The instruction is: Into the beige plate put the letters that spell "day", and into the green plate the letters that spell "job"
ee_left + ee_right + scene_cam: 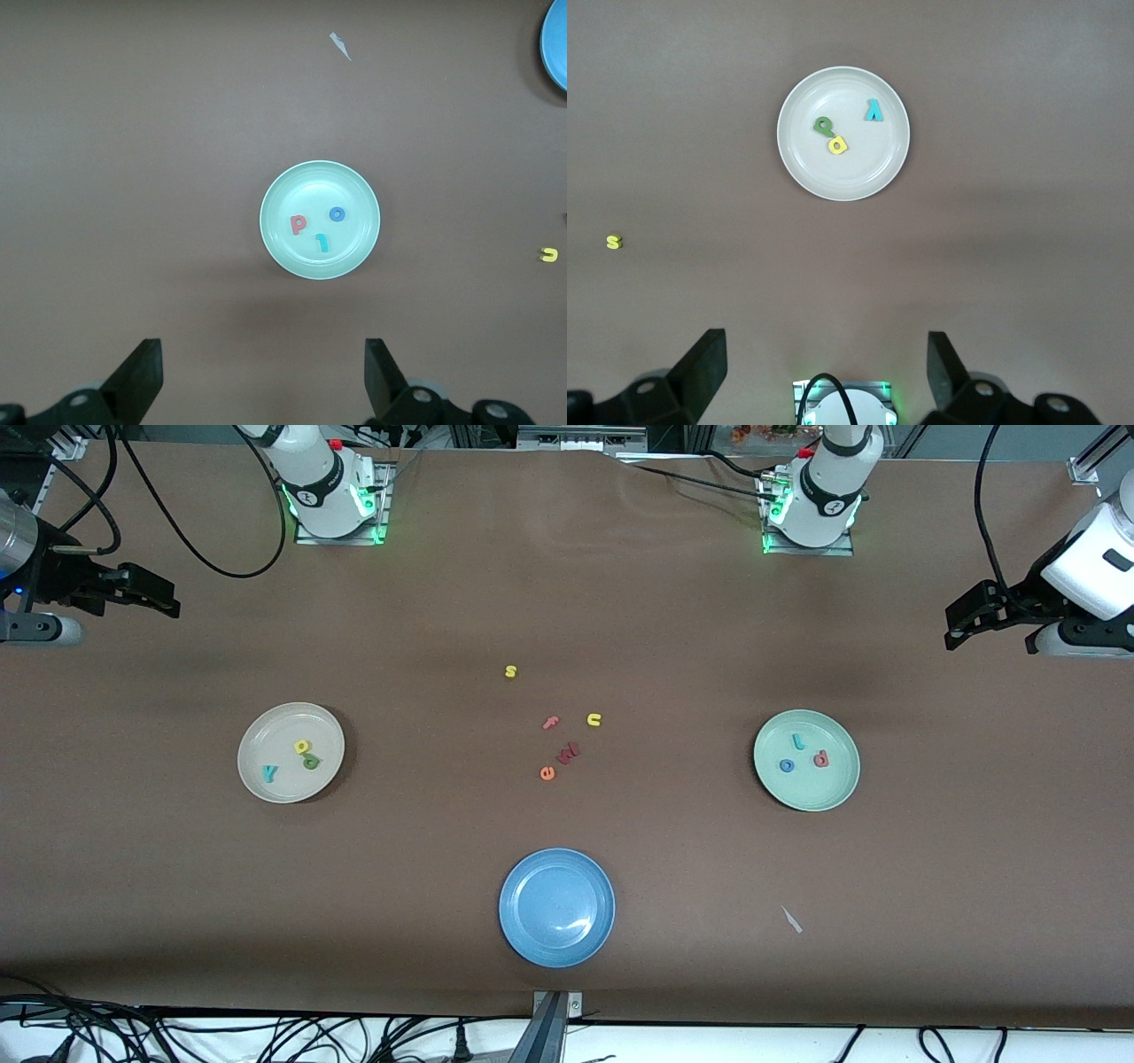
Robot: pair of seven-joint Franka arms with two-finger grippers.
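Observation:
The beige plate [266, 735] lies toward the right arm's end of the table and holds a teal y [268, 773], a yellow a [301, 746] and a green d [311, 762]. The green plate [815, 788] lies toward the left arm's end and holds a teal j [799, 741], a blue o [787, 765] and a pink b [821, 759]. My right gripper [164, 600] hangs open and empty over its end of the table, high above the beige plate [859, 173]. At the other end my left gripper [955, 627] is also open and empty, high above the green plate [354, 190].
A blue plate [556, 906] with nothing in it sits nearest the front camera. In the middle of the table lie loose letters: a yellow s [510, 671], a pink f [551, 723], a yellow u [594, 719], an orange e [547, 773] and a dark red one [568, 754]. A white scrap [791, 919] lies beside the blue plate.

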